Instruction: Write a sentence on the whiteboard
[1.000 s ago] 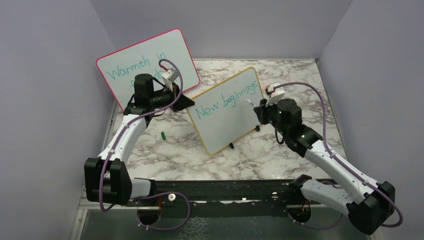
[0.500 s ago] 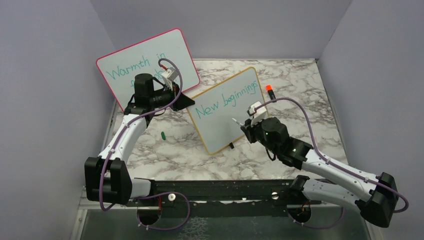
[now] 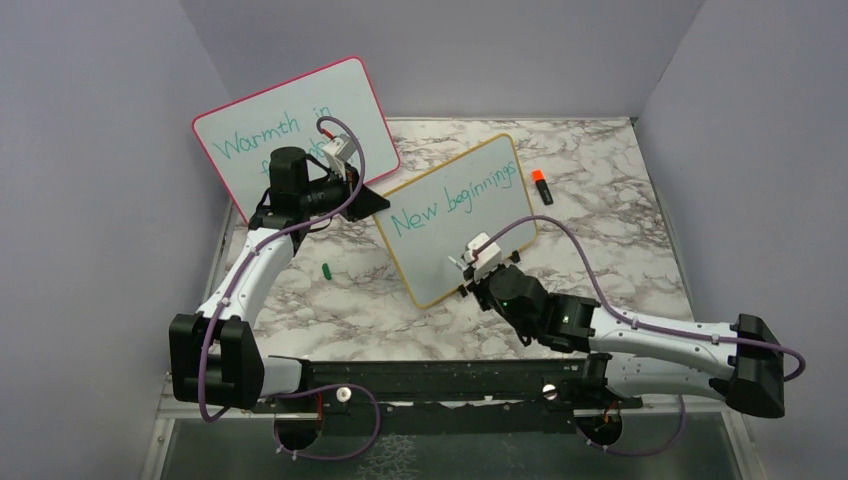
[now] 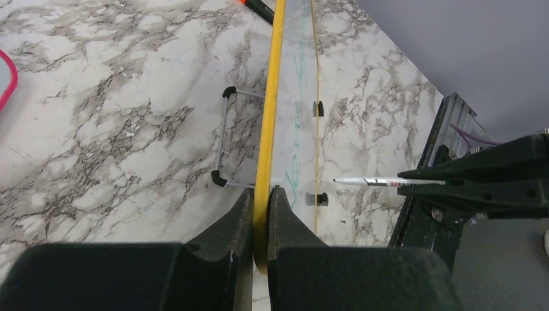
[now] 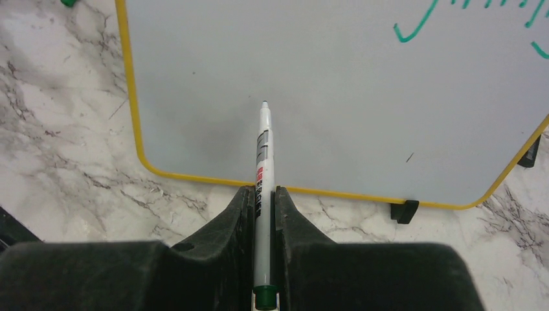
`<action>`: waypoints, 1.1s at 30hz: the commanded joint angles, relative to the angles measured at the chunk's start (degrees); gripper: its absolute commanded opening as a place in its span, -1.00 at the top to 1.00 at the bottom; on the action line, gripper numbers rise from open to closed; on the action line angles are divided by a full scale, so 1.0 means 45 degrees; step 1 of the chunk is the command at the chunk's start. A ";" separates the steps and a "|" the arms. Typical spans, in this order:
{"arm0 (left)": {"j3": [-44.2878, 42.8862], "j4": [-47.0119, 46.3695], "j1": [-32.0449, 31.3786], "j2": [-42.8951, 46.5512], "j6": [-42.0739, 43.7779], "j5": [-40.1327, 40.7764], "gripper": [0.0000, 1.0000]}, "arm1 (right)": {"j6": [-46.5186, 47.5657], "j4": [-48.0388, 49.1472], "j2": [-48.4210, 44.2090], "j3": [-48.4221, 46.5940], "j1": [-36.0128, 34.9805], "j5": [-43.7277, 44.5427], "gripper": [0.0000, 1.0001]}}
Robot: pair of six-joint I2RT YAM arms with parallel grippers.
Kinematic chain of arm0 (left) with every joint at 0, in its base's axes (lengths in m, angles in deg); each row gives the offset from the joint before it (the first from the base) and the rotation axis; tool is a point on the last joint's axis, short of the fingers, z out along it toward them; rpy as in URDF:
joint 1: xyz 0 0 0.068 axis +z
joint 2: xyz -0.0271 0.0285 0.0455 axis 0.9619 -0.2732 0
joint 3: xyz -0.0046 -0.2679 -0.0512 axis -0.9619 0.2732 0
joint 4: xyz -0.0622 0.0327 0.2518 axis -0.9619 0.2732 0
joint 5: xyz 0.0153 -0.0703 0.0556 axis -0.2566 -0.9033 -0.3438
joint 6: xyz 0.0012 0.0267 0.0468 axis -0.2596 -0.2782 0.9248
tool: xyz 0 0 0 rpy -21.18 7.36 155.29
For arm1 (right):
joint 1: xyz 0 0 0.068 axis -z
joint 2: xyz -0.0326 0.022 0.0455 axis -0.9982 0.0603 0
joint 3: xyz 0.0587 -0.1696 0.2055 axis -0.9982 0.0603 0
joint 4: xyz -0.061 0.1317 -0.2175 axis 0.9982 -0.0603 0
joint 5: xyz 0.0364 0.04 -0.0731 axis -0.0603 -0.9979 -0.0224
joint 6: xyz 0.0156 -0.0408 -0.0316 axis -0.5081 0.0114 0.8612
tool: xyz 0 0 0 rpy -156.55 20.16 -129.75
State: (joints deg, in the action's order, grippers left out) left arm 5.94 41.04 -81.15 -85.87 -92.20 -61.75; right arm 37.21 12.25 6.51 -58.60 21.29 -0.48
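The whiteboard [image 3: 440,250] with the yellow frame stands tilted on small black feet mid-table. Teal words "New beginnings" [image 3: 455,200] run along its upper part; the lower part is blank. My left gripper [image 4: 261,194] is shut on the yellow frame [image 4: 268,116] at the board's left edge. My right gripper [image 5: 261,191] is shut on a white marker [image 5: 262,149] with a green end. The marker's tip points at the blank lower face of the whiteboard [image 5: 324,78]. In the left wrist view the marker [image 4: 382,182] stops just short of the board.
A bigger pink-framed whiteboard [image 3: 290,120] with teal writing leans at the back left, behind my left arm. An orange-capped marker [image 3: 541,186] lies on the marble right of the yellow board. A small green cap [image 3: 326,269] lies on the table left of it.
My right arm has swung from the board's right end down and left to its lower front, carrying the marker. This uncovered the orange-capped marker. The left arm has stayed still.
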 commanded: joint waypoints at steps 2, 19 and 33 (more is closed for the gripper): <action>0.0398 0.0324 -0.0026 -0.0247 0.0760 0.1948 1.00 | -0.0257 -0.0341 0.1037 -0.0906 -0.0847 0.1948 0.99; 0.0362 0.0392 -0.0031 -0.0227 0.0798 0.1948 1.00 | -0.0455 0.0162 0.2201 -0.1673 -0.1283 0.2055 0.99; 0.0368 0.0441 -0.0035 -0.0181 0.0857 0.1951 1.00 | -0.0492 0.0326 0.3074 -0.1981 -0.1281 0.2179 0.99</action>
State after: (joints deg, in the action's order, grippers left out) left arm 5.96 41.07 -81.28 -85.67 -92.18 -61.31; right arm 35.68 12.33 19.36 -65.29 15.98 7.57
